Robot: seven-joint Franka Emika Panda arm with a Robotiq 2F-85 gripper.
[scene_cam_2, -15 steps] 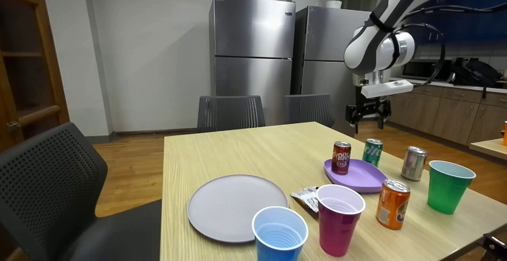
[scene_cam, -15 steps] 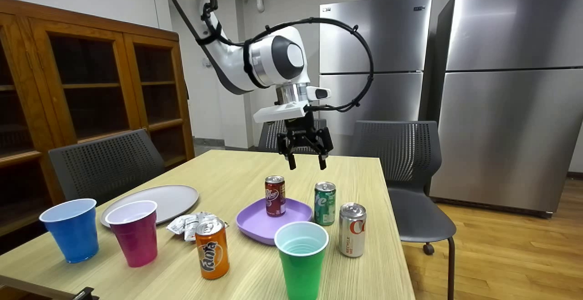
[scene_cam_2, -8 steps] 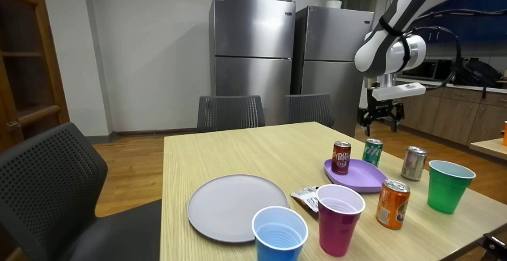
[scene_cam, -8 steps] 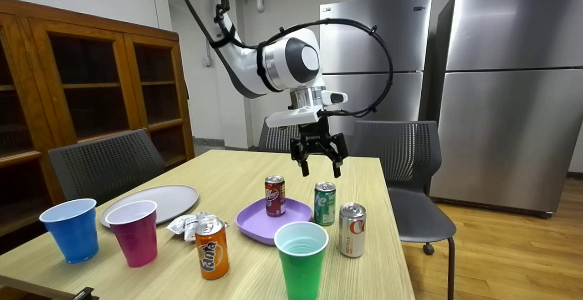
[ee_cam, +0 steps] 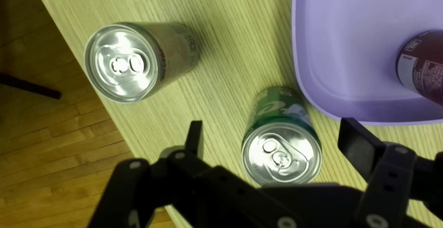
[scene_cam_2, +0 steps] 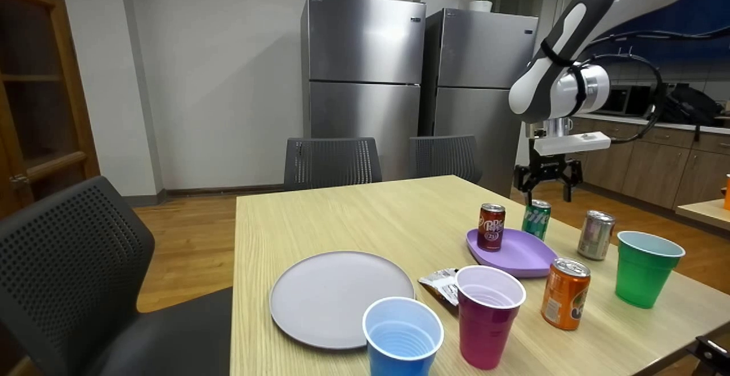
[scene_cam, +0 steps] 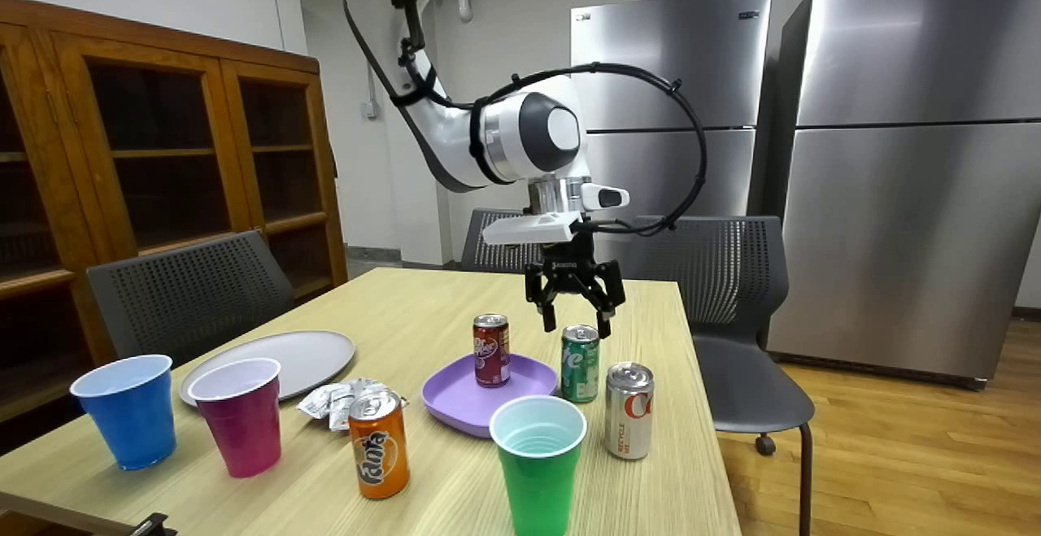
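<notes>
Steel fridges (scene_cam: 911, 251) stand behind the pale wooden worktop (scene_cam: 423, 300), beyond the claw (scene_cam: 576, 327). Claw points down, jaws spread wide. Green can (ee_cam: 282, 152) upright below it, between the fingers (ee_cam: 195, 140) in wrist view, a gap showing on each side; their height above the can is hard to judge. Silver can (ee_cam: 121, 63) near the claw on one side; on the other, purple plate (ee_cam: 346, 48) bearing a dark red can (ee_cam: 425, 65). Orange can (scene_cam: 378, 446) and green cup (scene_cam: 541, 475) farther from the claw.

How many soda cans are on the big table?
4: a red can on the purple plate, a green can under the open gripper, a silver can near the table's edge, an orange can between purple cup and green cup.
</notes>
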